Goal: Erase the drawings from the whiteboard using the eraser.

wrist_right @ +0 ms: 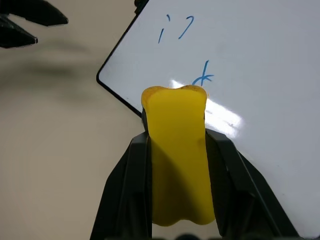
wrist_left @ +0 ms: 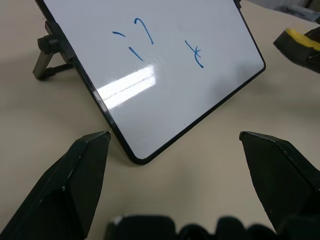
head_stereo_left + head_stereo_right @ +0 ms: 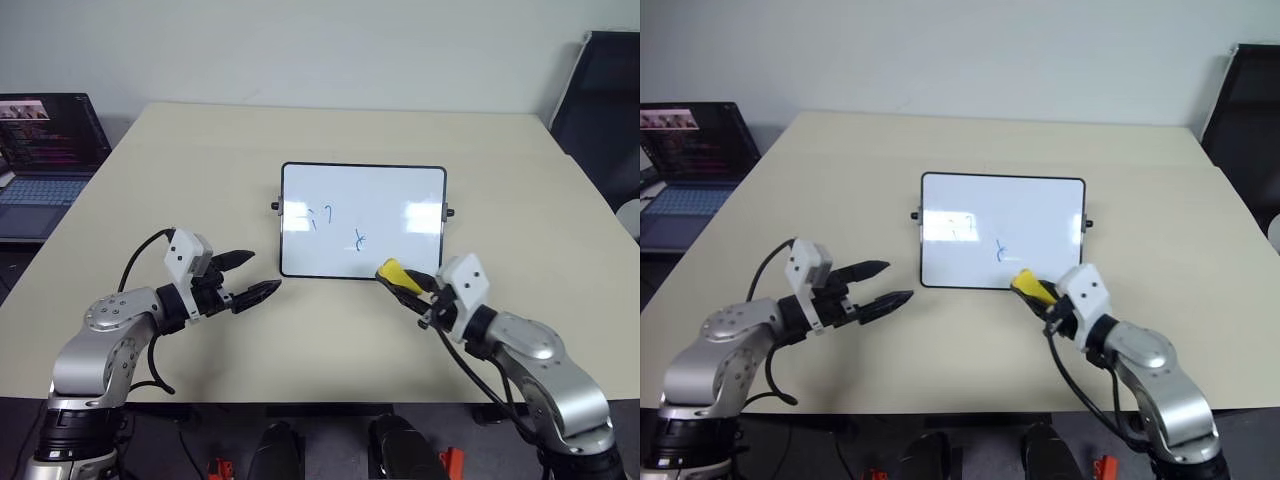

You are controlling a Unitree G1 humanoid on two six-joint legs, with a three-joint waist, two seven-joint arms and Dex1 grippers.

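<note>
Eraser (image 1: 177, 155) clamped in right jaws (image 3: 408, 287) beside whiteboard (image 3: 362, 220); left jaws (image 3: 250, 277) gape empty.

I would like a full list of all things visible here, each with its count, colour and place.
table: one, beige, under everything.
whiteboard: one, white with black frame, at table centre.
drawings: a few, blue, on the whiteboard.
eraser: one, yellow, at the whiteboard's near edge, in the right end effector.
laptop: one, dark, screen lit, left of the table.
chair: one, black, far right.
left end effector: one, black fingers, open, above the table left of the whiteboard.
right end effector: one, black fingers, shut on the eraser.
</note>
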